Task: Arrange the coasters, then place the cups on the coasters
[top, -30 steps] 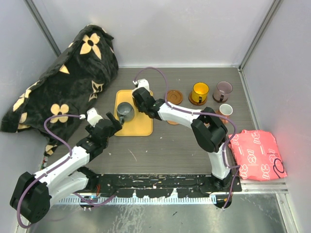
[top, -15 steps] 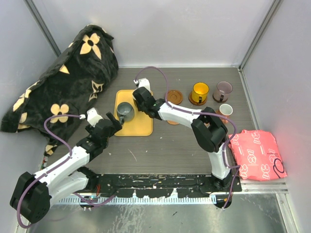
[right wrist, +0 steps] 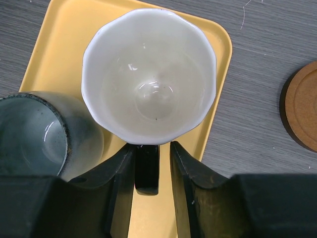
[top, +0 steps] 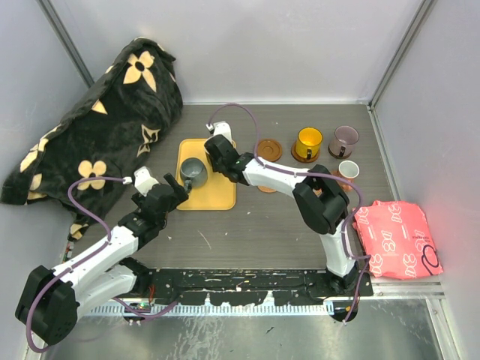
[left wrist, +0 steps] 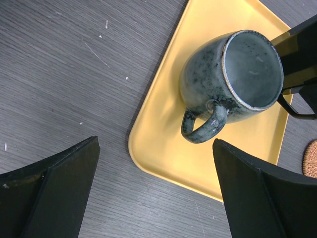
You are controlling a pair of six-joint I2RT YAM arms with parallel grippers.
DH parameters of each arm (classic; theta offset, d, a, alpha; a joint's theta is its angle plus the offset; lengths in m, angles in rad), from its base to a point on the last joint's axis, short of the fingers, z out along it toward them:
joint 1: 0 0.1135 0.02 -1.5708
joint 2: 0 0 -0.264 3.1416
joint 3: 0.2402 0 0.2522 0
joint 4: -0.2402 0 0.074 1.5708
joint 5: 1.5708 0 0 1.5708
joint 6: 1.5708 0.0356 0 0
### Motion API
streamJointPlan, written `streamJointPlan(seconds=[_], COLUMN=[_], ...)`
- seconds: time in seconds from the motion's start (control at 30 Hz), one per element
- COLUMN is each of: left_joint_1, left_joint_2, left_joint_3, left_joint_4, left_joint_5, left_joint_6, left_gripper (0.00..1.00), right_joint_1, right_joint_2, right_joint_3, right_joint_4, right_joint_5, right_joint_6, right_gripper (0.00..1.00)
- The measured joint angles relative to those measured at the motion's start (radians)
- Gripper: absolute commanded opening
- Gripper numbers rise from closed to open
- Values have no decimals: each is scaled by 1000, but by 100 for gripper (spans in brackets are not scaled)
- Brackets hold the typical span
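A cup, cream inside with a black handle, stands on the yellow tray. My right gripper straddles its handle, open, with a gap beside the right finger. From the top, the right gripper hides that cup. The grey cup sits beside it on the tray. My left gripper hovers wide open over the tray's near corner, empty. Two coasters lie bare. The yellow cup stands on another, and the purple-grey cup and a small white cup stand further right.
A black blanket with cream flowers fills the back left. A pink-red packet lies at the right, near my right arm's base. Grey walls close the table at the back and on both sides.
My right gripper's jaws have parted a little around the black handle. The left arm and the cups have not moved.
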Motion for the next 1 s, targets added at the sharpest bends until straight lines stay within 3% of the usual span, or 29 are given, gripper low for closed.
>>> streamJointPlan(seconds=[0.2,0.47,0.7,1.0], left_joint_1=[0,0,0,0], left_joint_2=[0,0,0,4], left_joint_3=[0,0,0,0], left_joint_4=[0,0,0,1], left_joint_5=[0,0,0,0], left_joint_6=[0,0,0,0], left_gripper=[98,98,98,98], right_joint_1=[0,-5,-6,-6], right_joint_2=[40,54,52,-56], right_joint_3=[31,35,21,-118], right_joint_4=[-4,-6,15,32], right_joint_5=[0,3,8,32], right_joint_6=[0,4,2,-21], right_gripper=[36,1,1,1])
